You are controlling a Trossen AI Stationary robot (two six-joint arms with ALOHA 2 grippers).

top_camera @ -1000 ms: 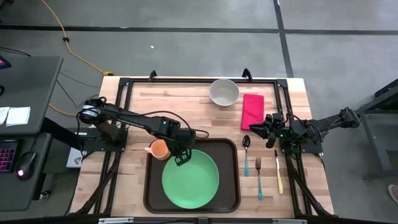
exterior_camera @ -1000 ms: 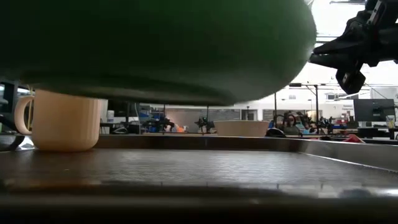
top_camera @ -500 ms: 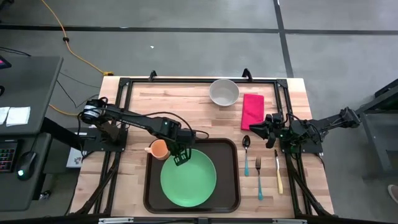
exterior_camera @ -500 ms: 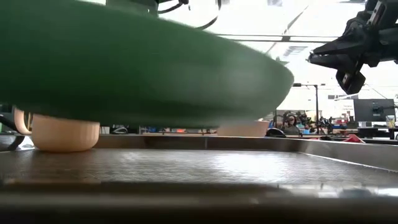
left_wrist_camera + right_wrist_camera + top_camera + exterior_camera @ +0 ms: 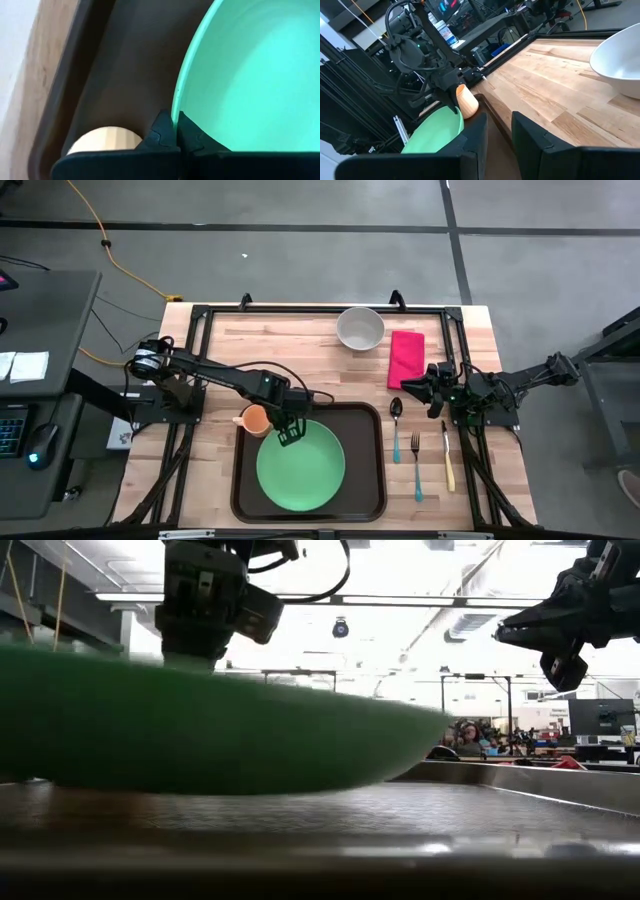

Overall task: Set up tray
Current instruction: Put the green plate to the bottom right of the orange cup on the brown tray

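The dark brown tray lies at the table's near middle. Low over it hangs the green plate, which spans the left and middle of the low view. My left gripper is shut on the plate's far left rim and points down. An orange cup stands at the tray's far left corner, right beside that gripper. My right gripper hovers level above the table's right part, open, with nothing between its fingers. My left gripper pinches the plate's rim at its far left edge, one finger inside the plate and one outside. The fingers come from above, pointing down. The plate sits tilted, its held edge higher, low over the tray; whether its underside touches the tray I cannot tell.
A white bowl and a red napkin lie at the far side. A spoon, a fork and a knife lie to the right of the tray. People sit in the room beyond the table.
The green plate has come down toward the tray floor in my left gripper and has shifted slightly toward the table's left edge. In the low view it now hides the cup, and the left gripper shows above it.
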